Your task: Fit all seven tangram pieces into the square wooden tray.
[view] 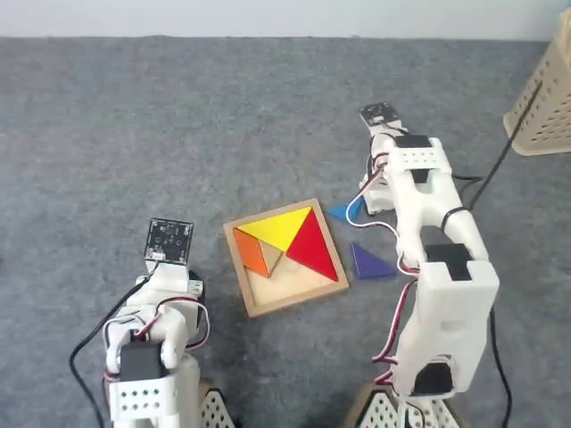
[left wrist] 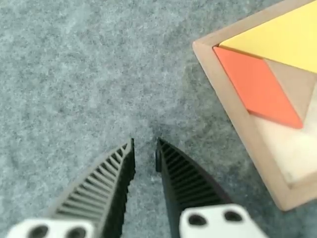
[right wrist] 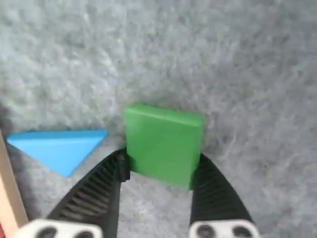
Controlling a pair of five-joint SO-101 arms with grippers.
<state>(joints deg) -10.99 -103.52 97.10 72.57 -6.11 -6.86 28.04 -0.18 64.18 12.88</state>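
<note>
Right wrist view: right gripper (right wrist: 159, 161) clamps the one green square wooden piece (right wrist: 163, 141) on grey carpet (right wrist: 237, 59). One blue triangle (right wrist: 59, 144) lies just beside it, toward the square wooden tray (view: 254, 305); one purple triangle (view: 368, 262) lies near. Left gripper (left wrist: 145, 146), fingers slightly apart, sits beside the tray.

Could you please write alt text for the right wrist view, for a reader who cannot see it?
The right gripper clamps a green square tangram piece between its two black fingers, over a grey carpeted table. A blue triangle piece lies just beside the square, and a strip of the wooden tray rim shows beyond it.
</note>
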